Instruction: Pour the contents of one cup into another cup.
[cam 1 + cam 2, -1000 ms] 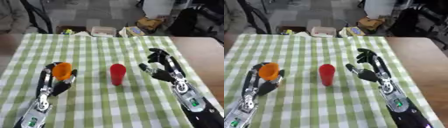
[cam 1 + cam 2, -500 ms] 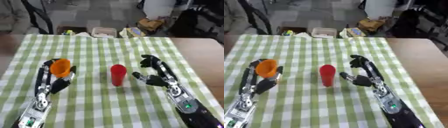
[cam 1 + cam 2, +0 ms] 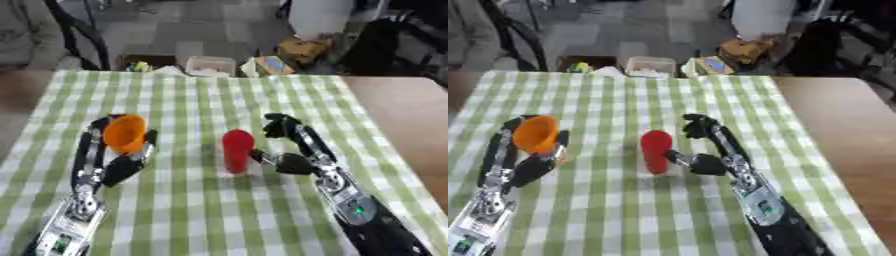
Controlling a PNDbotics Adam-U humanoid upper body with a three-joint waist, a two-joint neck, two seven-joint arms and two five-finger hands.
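on the counter (image 3: 367,100), covered by a green and white checked cloth (image 3: 192,100), a red cup (image 3: 236,150) stands upright near the middle. its mouth faces up and what it holds cannot be seen from this angle.

to the left, the left hand (image 3: 122,167) holds an orange cup (image 3: 125,132) lifted off the cloth. its fingers (image 3: 94,145) and thumb curl round the cup's body, one on each side. the orange cup is tilted so its open mouth turns toward the camera and upward; the inside looks plain orange, and whether anything lies in it cannot be told. it is well apart from the red cup, with bare cloth between them.

to the right of the red cup, the right hand (image 3: 702,162) is just beside it. its fingers (image 3: 697,125) are spread and only gently bent, arching up behind and to the right of the cup, while the thumb (image 3: 674,156) points toward the cup's lower half. the thumb tip is very near the cup wall; whether it touches cannot be told. the fingers do not wrap the cup.

beyond the far edge of the counter, on the floor, sit a white box (image 3: 210,65), a yellow-brown bag (image 3: 302,50) and a small box with a blue and yellow face (image 3: 269,65).
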